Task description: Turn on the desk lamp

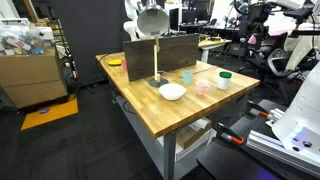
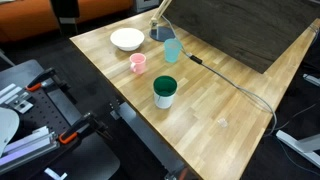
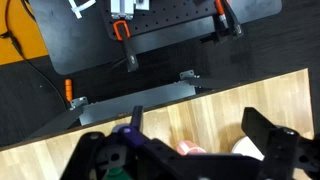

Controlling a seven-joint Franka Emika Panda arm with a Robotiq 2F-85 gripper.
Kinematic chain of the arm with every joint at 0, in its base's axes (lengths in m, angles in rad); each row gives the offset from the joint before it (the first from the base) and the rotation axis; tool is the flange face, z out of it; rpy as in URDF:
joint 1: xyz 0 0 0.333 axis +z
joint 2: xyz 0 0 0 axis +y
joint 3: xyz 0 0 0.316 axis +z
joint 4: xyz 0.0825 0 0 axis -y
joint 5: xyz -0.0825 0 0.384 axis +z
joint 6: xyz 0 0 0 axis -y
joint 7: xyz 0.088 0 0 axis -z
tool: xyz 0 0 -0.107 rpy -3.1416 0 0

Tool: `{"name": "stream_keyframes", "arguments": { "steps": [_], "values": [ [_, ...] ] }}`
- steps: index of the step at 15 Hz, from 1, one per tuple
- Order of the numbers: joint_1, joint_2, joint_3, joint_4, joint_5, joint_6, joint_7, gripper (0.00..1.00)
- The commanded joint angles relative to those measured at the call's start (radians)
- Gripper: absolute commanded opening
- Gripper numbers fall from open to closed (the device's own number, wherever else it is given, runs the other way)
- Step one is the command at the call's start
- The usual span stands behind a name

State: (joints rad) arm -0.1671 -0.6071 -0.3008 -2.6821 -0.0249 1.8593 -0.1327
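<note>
A wooden table (image 1: 150, 110) fills the middle of both exterior views, its surface light and planked. A dark panel (image 1: 175, 52) stands upright across the tabletop; in an exterior view it takes up the upper right (image 2: 250, 35). The desk lamp (image 1: 156, 50) stands on the table just in front of that panel, upper centre of the frame, its silver dome shade (image 1: 152, 20) at the top of a thin brass stem; its dark base (image 2: 160, 33) shows at the top centre of an exterior view. A white bowl (image 1: 172, 92) sits near the base, toward the table's near edge. Right of it in the frame come a blue cup (image 1: 187, 77), a pink cup (image 1: 203, 88) and a green cup (image 1: 224, 80), each apart from the others. A thin cable (image 2: 235, 88) trails over the wood from beside the blue cup toward the right edge. In the wrist view the gripper (image 3: 175, 140) enters from the bottom of the frame over the table edge, its dark fingers (image 3: 272, 145) spread wide apart
</note>
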Motion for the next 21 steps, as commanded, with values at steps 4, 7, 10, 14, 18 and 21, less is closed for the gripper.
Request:
{"name": "stream_keyframes", "arguments": {
  "steps": [4, 7, 10, 14, 18, 21],
  "values": [
    [-0.023, 0.004, 0.021, 0.002, 0.012, -0.002, -0.011, 1.00],
    [-0.023, 0.004, 0.021, 0.002, 0.012, -0.002, -0.011, 1.00],
    [-0.023, 0.004, 0.021, 0.002, 0.012, -0.002, -0.011, 1.00],
    [-0.006, 0.055, 0.053, 0.017, -0.010, 0.044, -0.001, 1.00],
    [0.024, 0.157, 0.118, 0.076, -0.038, 0.149, 0.002, 1.00],
    [0.027, 0.260, 0.164, 0.126, -0.094, 0.258, 0.047, 1.00]
  ]
}}
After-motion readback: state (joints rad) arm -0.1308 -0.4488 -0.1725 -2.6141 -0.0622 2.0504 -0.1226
